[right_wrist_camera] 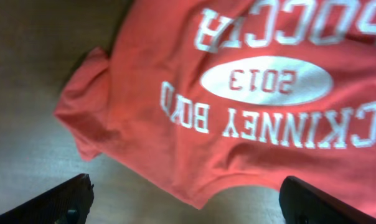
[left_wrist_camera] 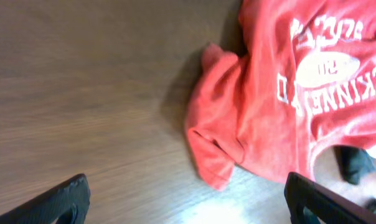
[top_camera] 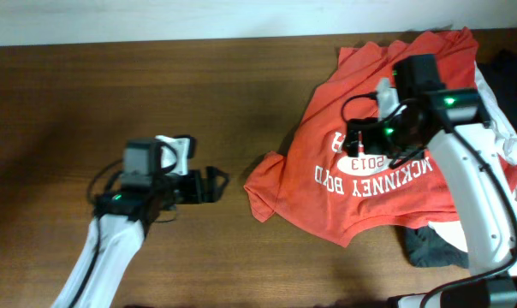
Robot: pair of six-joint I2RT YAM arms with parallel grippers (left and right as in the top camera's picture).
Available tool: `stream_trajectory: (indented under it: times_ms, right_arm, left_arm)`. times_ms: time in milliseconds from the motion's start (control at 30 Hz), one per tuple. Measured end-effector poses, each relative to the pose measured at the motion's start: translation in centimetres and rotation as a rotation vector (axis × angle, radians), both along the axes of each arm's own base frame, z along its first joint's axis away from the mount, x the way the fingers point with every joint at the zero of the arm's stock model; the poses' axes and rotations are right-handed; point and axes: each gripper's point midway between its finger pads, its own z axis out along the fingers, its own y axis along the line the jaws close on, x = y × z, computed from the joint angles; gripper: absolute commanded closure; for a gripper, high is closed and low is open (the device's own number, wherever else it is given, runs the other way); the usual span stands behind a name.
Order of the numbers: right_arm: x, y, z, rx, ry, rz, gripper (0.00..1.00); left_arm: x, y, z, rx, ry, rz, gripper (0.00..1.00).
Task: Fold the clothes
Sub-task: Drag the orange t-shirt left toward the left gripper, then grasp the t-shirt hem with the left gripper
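**Position:** The orange-red shirt point(top_camera: 387, 188) lies print-up on the counter point(top_camera: 113, 85), at 3 o'clock in the overhead view. Its far side is draped over a white tee point(top_camera: 508, 154) and a dark garment point(top_camera: 425, 248).

**Left fingers point(top_camera: 211, 184):** Spread wide and holding nothing, over bare wood.

**Right fingers point(top_camera: 357, 141):** Likewise spread and empty, poised above the lettering. Contact with the cloth cannot be confirmed.

**Governing relation:** The bunched sleeve point(top_camera: 263, 184) sits at 3 o'clock from your left fingers, near but apart. Your left arm is therefore the nearer one for that edge.

**Orientation, judged from the inverted print:** Collar toward 6 o'clock and hem toward 1 o'clock, with the long axis along that line. You will likely need to flatten the shirt before any fold.
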Motion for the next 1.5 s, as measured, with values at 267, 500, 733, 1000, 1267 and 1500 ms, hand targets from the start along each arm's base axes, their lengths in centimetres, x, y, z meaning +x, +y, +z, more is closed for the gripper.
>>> stream_trajectory:
  times_ms: [267, 500, 733, 1000, 1267, 1500]
  right_arm:
    - [-1.0, -4.1, -0.3, 0.000, 0.059, -0.127, 0.01]
    - [-1.6, -4.3, -0.4, -0.001, 0.080, -0.129, 0.01]
    - [-1.6, -4.6, -0.4, -0.016, 0.082, -0.130, 0.01]
    - [-2.0, -6.1, -0.7, -0.105, 0.096, -0.148, 0.01]
    - [-2.1, -6.3, -0.7, -0.117, 0.097, -0.147, 0.01]
    - [-2.1, -6.4, -0.7, -0.121, 0.099, -0.144, 0.01]
  left_arm:
    - [-0.1, -7.7, -6.9, -0.070, 0.199, -0.059, 0.01]
    - [0.5, -12.2, -9.3, -0.117, 0.179, -0.120, 1.00]
    - [2.3, -11.2, -9.5, -0.124, 0.141, -0.083, 1.00]
    - [10.7, 5.4, -2.0, 0.100, -0.070, 0.259, 1.00]
    - [16.0, 25.0, 12.0, 0.309, -0.448, 0.687, 0.01]
    - [12.0, 21.9, 6.6, 0.266, -0.156, 0.581, 0.01]
